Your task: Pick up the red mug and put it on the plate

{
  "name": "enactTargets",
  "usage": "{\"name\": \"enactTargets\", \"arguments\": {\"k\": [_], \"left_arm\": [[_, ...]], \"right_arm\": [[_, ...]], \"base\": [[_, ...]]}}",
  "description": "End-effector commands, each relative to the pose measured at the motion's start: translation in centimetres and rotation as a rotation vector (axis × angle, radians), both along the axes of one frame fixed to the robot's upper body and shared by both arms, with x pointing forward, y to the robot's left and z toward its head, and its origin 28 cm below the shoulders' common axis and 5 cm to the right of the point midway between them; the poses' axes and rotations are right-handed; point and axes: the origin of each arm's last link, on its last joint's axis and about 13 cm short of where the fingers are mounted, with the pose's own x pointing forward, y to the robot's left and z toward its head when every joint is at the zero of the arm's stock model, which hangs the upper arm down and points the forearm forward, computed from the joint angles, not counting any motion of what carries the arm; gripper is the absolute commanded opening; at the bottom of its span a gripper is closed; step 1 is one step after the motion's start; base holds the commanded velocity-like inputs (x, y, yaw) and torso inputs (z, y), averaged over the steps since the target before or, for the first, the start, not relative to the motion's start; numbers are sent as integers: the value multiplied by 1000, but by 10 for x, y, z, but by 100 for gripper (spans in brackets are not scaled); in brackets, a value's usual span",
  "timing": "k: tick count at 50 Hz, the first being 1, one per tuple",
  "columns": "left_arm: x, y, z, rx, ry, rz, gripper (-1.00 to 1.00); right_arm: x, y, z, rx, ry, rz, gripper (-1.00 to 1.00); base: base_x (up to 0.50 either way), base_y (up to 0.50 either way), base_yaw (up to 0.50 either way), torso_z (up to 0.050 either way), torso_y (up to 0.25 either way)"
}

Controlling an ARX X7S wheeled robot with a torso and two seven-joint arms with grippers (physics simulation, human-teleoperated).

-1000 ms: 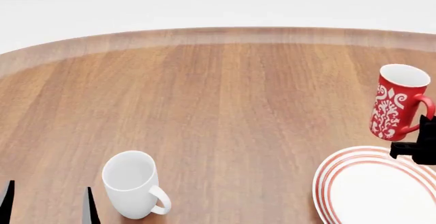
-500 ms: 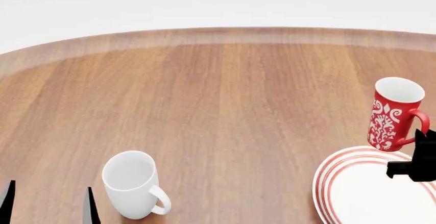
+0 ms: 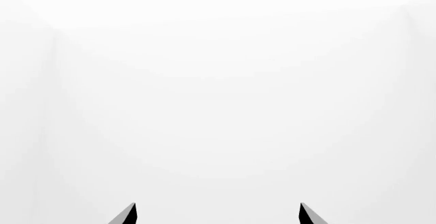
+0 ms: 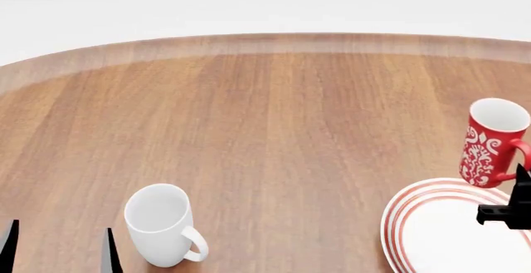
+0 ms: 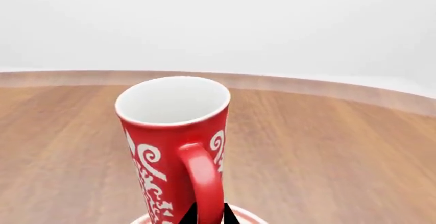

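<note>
Gripping the red mug (image 4: 493, 142) by its handle, the right end effector (image 4: 516, 206) holds it upright above the plate (image 4: 431, 235). Left end effector (image 4: 58, 248) gapes empty beside the white mug (image 4: 161, 223) on the bench (image 4: 274, 124)

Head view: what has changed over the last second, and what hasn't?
The red mug, held by its handle in the right hand, dipped toward the plate, then shifted right. White mug, plate and left hand stayed put.
</note>
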Motion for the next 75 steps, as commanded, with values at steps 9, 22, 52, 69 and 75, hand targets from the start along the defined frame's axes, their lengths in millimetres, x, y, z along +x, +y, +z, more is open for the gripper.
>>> {"name": "enactTargets", "arguments": {"k": [9, 22, 52, 69, 75], "left_arm": [[0, 0, 0, 4, -6, 3, 100], [0, 0, 0, 6, -7, 3, 100], [1, 0, 0, 23, -35, 1, 100], [1, 0, 0, 18, -40, -6, 100], [1, 0, 0, 21, -41, -10, 100]], "right_arm": [[-3, -1, -5, -1, 4, -34, -100], [-8, -2, -12, -11, 15, -56, -100], [-10, -3, -13, -14, 11, -54, -100], [-9, -3, -14, -13, 5, -48, -100], [-9, -3, -13, -6, -1, -57, -100]], "base": [[0, 0, 0, 0, 0], [0, 0, 0, 0, 0], [0, 0, 0, 0, -6], [0, 0, 0, 0, -113], [0, 0, 0, 0, -115]]}}
